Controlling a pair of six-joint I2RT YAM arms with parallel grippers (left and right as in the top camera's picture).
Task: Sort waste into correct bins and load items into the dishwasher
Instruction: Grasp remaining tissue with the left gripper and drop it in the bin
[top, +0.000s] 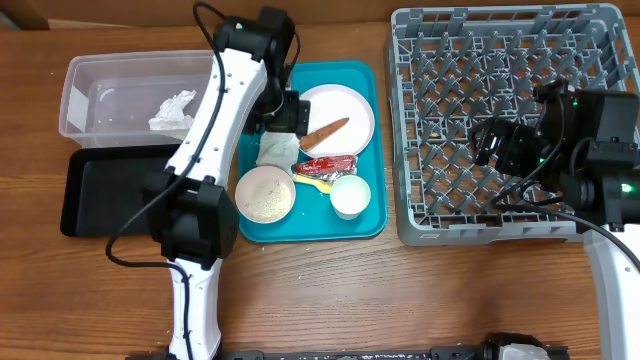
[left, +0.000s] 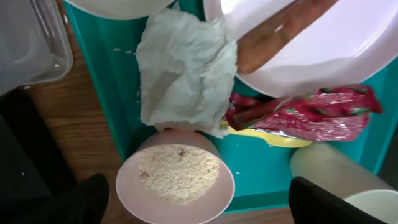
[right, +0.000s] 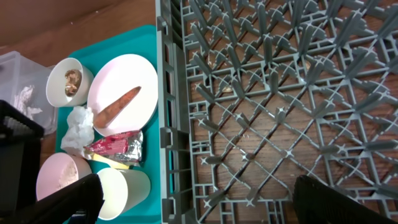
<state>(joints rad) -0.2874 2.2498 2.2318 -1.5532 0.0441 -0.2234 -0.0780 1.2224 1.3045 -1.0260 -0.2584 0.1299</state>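
Left fingers (left: 336, 205) — wide apart, nothing held — over the napkin (left: 183, 71); the adjacent rice bowl (left: 177, 180) could be tipped during descent.

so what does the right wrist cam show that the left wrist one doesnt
Only the right wrist view: the grey dish rack and the brown food pieces inside the white bowl.

Only the left wrist view: stray rice grains on the teal tray beside the crumpled napkin.

Both: the white plate with the carrot-like stick, the napkin, the red wrapper, the yellow spoon, the pink bowl of rice, the white cup and the tray.
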